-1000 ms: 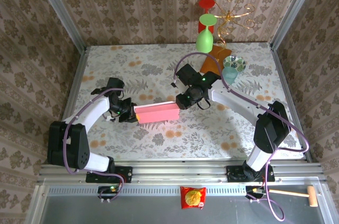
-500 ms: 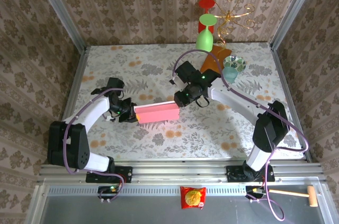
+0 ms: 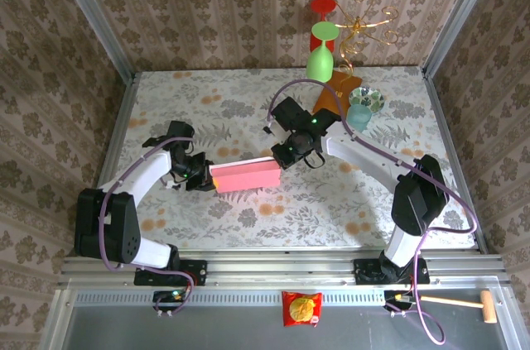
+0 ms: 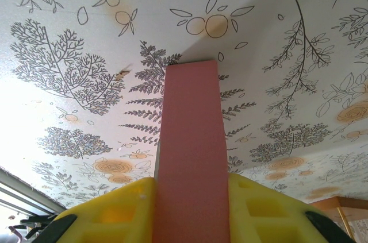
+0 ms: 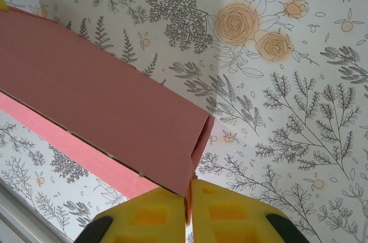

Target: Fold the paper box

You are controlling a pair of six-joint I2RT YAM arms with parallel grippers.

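Grasping one end of the pink thin cardboard box (image 4: 191,128) firmly with the left tool (image 4: 191,181). Pinching the opposite end's thin edge with the right tool (image 5: 188,192), clenched nearly flat. Stretching straight between both tools over the flowered worktop (image 3: 248,110).

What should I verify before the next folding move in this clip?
1. Left gripper clamped on the paper box at its left end: ok.
2. Right gripper shut on a thin edge at the other end: ok.
3. Box straight between the grippers, not buckled: ok.
4. Box lifted off the table: cannot tell.
5. End flaps tucked: cannot tell.
6. Green glass clear of the box: ok.
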